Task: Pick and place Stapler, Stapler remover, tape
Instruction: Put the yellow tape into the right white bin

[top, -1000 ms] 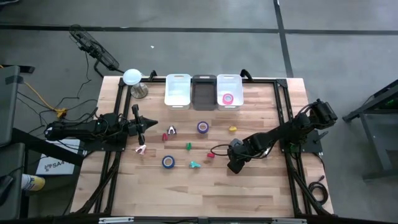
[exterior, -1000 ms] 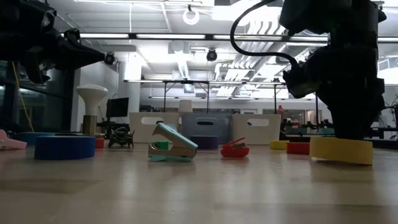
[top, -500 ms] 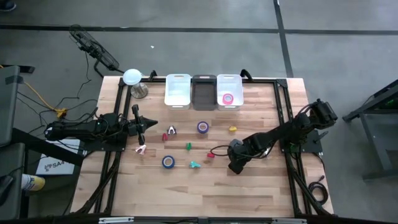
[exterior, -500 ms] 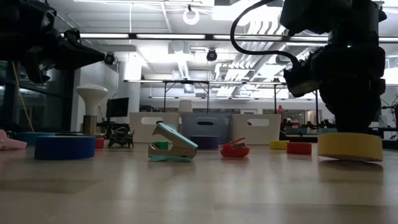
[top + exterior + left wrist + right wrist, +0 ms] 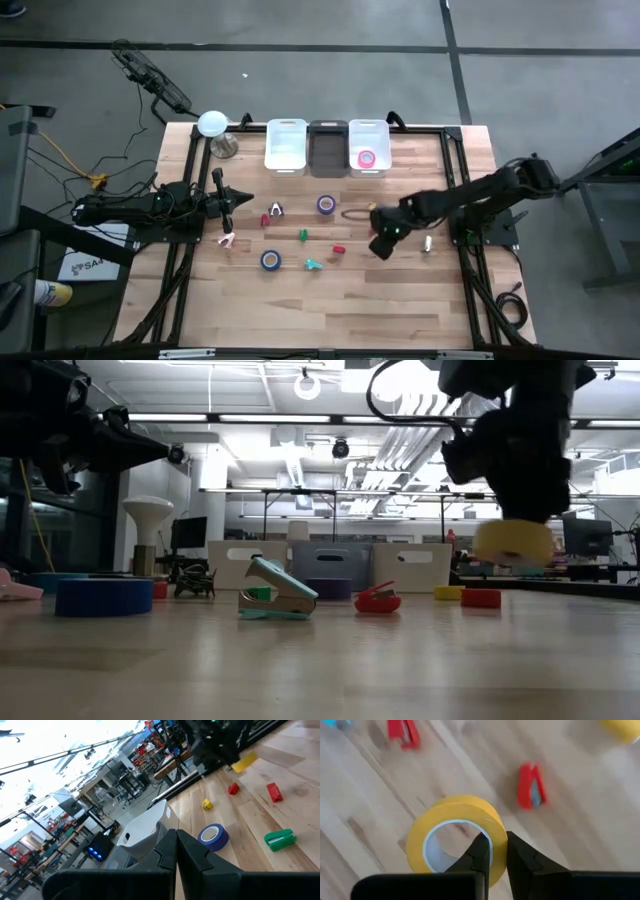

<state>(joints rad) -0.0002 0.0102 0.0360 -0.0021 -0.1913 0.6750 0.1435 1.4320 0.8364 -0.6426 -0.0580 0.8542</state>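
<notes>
Yellow tape [image 5: 454, 832] pinched through its wall by right gripper [image 5: 492, 851], clear of table [image 5: 320, 660], hollow centre roughly upright.

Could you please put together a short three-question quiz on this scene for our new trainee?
1. True or false: the yellow tape roll is resting on the table.
2. Which gripper grips the yellow tape roll? A) left gripper B) right gripper C) neither
3. Fill in: a pink tape roll already lies in the white bin nearest the ______ arm.

Key
1. False: the low view shows it lifted clear of the wood.
2. B: the right wrist view shows its fingers shut across the ring's wall; the left gripper is shut and empty, waiting at the left edge.
3. right
</notes>
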